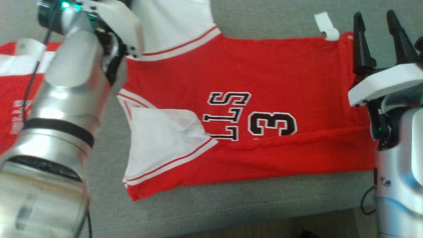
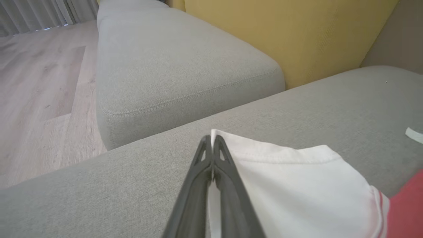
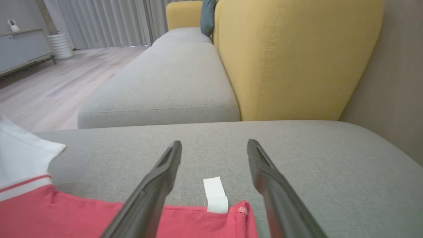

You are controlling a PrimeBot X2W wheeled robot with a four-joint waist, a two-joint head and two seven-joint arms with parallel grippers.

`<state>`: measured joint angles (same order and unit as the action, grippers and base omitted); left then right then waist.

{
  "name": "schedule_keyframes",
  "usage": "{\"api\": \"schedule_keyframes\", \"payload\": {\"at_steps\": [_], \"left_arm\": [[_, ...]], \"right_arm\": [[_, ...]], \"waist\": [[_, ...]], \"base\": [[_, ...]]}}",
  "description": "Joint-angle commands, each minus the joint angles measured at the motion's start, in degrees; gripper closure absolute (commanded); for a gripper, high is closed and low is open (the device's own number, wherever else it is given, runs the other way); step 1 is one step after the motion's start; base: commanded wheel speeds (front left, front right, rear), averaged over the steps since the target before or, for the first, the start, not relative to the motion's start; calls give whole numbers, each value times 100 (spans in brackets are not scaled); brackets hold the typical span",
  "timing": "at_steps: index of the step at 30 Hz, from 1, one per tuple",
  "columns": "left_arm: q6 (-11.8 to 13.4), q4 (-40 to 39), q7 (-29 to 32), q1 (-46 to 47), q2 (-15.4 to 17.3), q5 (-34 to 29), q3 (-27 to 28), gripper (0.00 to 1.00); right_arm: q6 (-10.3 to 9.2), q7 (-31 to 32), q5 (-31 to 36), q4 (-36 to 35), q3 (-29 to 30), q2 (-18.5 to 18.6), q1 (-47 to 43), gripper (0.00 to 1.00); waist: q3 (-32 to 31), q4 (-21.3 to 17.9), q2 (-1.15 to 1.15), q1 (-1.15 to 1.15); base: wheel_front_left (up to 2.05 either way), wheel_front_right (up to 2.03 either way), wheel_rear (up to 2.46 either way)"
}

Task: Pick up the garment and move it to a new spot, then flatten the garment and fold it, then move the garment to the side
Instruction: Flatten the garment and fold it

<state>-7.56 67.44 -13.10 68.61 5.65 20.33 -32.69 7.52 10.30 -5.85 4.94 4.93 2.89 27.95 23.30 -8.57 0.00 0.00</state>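
Garment (image 1: 264,76) flat on sofa cushion (image 1: 231,205), first fold apparently made. Left fingers (image 2: 228,165) clamped on white sleeve (image 2: 290,178); right fingers (image 3: 162,175) apart, label (image 3: 214,195) between them. Outstanding: further folding, side move.

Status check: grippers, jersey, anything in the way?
Left gripper shut on white sleeve edge. Right gripper open, white tag between its fingers. Jersey spread on grey sofa cushion. Second red garment at left, apart.

1. We're in a home living room: a long grey fabric sofa seat (image 3: 158,89) with a mustard-yellow upholstered backrest (image 3: 290,59).
2. We spot a pale wood plank floor (image 3: 66,82), grey pleated curtains (image 3: 105,23) and a low grey sideboard (image 3: 23,49).
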Motion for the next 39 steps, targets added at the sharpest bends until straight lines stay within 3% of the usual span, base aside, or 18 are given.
{"api": "schedule_keyframes", "payload": {"at_steps": [1, 9, 19, 36, 37, 38, 39], "left_arm": [[12, -286, -101, 26, 93, 73, 59, 100], [106, -1356, -183, -882, -221, 108, -209, 100], [595, -2966, -16, -1696, -273, 170, -703, 100], [858, -3948, 403, -1900, 49, 229, -729, 100], [870, -3962, 406, -1908, 73, 238, -717, 100], [885, -3973, 411, -1911, 100, 247, -702, 100], [902, -3984, 415, -1908, 128, 253, -684, 100]], "right_arm": [[-3, 46, 49, -67, -36, 122, 179, 0], [-3, 408, 85, 830, 321, 606, 318, 0], [-3, 1048, 314, 1933, 439, 1169, 683, 0], [-3, 1423, 602, 2936, 529, 1322, 1117, 0], [-3, 1418, 571, 2971, 522, 1308, 1132, 64], [-3, 1399, 535, 2997, 515, 1295, 1147, 100], [-3, 1379, 505, 3018, 510, 1287, 1160, 100]], "waist": [[-200, 286, 0, 0], [-367, 714, 0, 0], [-155, 918, 0, 0], [64, 985, 0, 0], [56, 976, 0, 0], [46, 966, 0, 0], [39, 956, 0, 0]], "base": [[0, 0, 0], [0, 0, 0], [0, 0, 0], [0, 0, 0], [0, 0, 0], [0, 0, 0], [0, 0, 0]]}}
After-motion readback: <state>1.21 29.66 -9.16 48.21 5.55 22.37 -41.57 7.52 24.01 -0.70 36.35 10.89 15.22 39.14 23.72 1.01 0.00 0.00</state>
